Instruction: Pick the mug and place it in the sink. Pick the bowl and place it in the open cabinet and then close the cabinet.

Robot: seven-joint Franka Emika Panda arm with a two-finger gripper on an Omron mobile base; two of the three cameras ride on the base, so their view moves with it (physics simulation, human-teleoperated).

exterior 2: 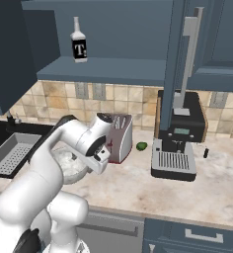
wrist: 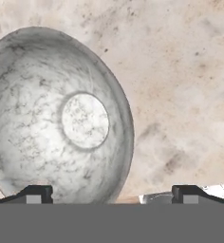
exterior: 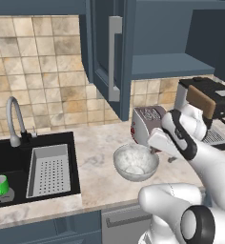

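Right beneath the end effector (wrist: 111,192), whose fingers stand wide apart and empty, sits the marbled bowl (wrist: 61,118) on the speckled counter (wrist: 180,95). From the left base view the bowl (exterior: 136,162) rests just in front of the toaster (exterior: 148,121). Over at nine o'clock, the green mug (exterior: 0,184) stands inside the black sink (exterior: 19,147). Overhead, the cabinet (exterior: 109,52) door hangs open.

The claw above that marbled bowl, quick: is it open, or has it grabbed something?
Gripper: open, holding nothing, poised over the rim of the bowl.
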